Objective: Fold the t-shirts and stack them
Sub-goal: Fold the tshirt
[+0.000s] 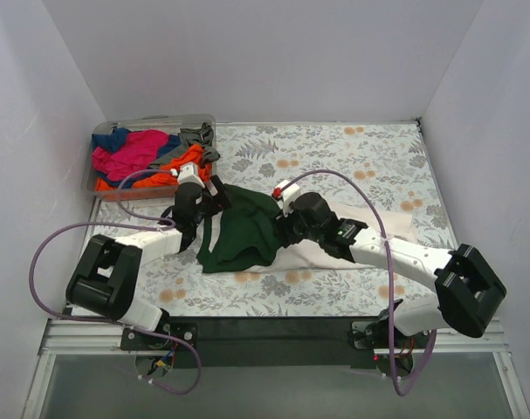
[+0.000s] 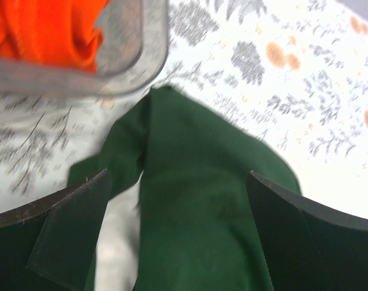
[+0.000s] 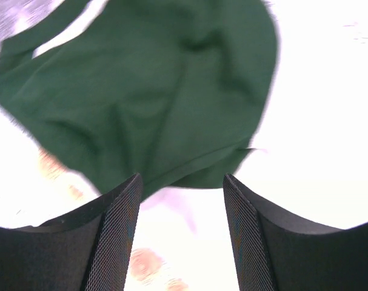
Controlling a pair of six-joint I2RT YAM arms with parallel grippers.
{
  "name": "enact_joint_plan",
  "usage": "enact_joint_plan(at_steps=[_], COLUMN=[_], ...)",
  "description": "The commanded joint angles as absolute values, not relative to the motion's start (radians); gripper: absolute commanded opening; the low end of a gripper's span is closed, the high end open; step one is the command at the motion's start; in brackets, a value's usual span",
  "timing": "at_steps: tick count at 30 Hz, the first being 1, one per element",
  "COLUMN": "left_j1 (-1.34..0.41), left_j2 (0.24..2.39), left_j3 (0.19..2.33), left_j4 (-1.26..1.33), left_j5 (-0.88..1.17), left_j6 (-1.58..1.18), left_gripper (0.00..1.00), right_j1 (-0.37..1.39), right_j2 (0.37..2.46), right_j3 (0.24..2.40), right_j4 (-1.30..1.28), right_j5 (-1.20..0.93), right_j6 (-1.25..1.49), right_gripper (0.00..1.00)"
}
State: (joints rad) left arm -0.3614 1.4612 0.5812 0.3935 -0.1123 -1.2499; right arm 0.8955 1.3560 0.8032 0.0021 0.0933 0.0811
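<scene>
Basically, a green shirt [image 1: 247, 231] lies crumpled on top of a cream shirt mid-table, just below centre of the top view, between the two arms. The green shirt is bunched on the left. The cream shirt trails right and is partly hidden under the right arm.

Handling, judged: light, limp cotton with no stiffness. It will sag and drag rather than slide as one piece, and folds will shift if it is pulled from one point. It is not fragile. The best hold looks like a pinch on an edge or seam, one gripper per side, not the bulked middle.

Left gripper [image 2: 177, 174]: jaws wide, nothing pinched, green cloth lying under the gap. Right gripper [image 3: 182, 177]: jaws also spread and holding nothing. The green hem sits just ahead of its tips, with cream cloth below.

Surroundings:
- The clear bin [image 1: 160, 120] sits at upper left of the top view and holds the other shirts: magenta [image 1: 134, 150], orange [image 1: 182, 161], blue [image 1: 112, 138], grey [image 1: 197, 135].
- The bin corner is close to the left gripper and near the green cloth's tip in the left wrist view. It's a snag risk if the cloth is swept that way.
- A purple cable [image 1: 352, 188] loops above the cream shirt.
- The flowered table cover [image 1: 352, 148] to the right has room to spread a shirt.
</scene>
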Motion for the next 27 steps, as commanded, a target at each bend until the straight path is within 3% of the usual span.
enact_joint_plan(at_steps=[1, 9, 27], left_j1=[-0.354, -0.357, -0.48], left_j2=[1.502, 1.58, 1.773], left_j3=[0.659, 0.715, 0.718], left_j4=[0.451, 0.538, 0.695], left_j5=[-0.1, -0.02, 0.201], left_j6=[-1.246, -1.252, -1.33], left_gripper=[0.85, 0.81, 0.79], right_j1=[0.815, 0.571, 0.097], right_j2=[1.376, 1.431, 1.281], right_j3=[0.867, 0.851, 0.658], right_j4=[0.028, 0.061, 0.008], right_j5=[0.19, 0.17, 0.112], right_j6=[0.077, 0.115, 0.212], right_gripper=[0.51, 0.5, 0.51])
